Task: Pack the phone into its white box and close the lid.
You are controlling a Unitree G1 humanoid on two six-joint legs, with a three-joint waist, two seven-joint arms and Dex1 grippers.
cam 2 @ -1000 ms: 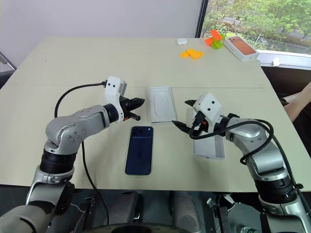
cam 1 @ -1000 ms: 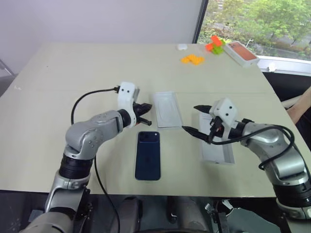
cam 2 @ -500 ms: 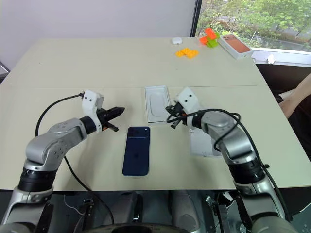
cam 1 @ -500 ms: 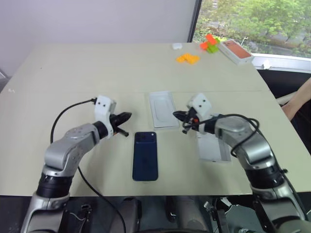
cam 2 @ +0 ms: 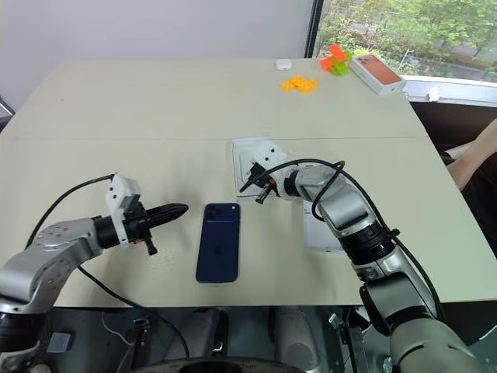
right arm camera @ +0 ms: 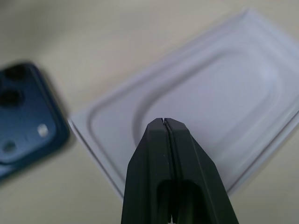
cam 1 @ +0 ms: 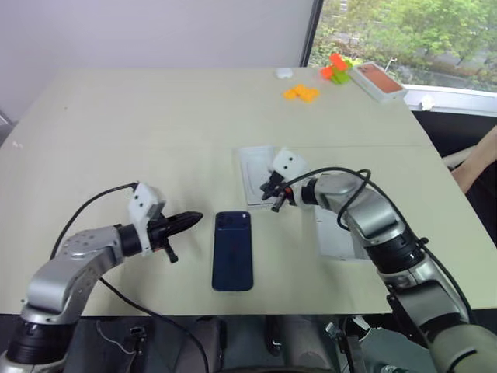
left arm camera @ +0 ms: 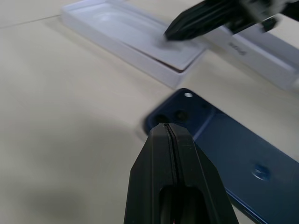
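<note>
right fingers (cam 2: pixel 250 186) closed, left arm withdrawn

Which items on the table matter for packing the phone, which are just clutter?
Job: phone; white box, insert in it; lid; left gripper and right gripper, both shut.
Clutter: salmon-topped box; orange blocks; orange-green blocks; small white item.

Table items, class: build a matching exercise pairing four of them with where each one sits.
Things:
1. phone
2. box
3. lid
4. orange-topped box

Places:
A. far corner by the window
B. under the right arm
C. under the right pincer's tip
D. near edge, camera side up

Pairs: 1-D, 2-C, 3-B, 4-A
</note>
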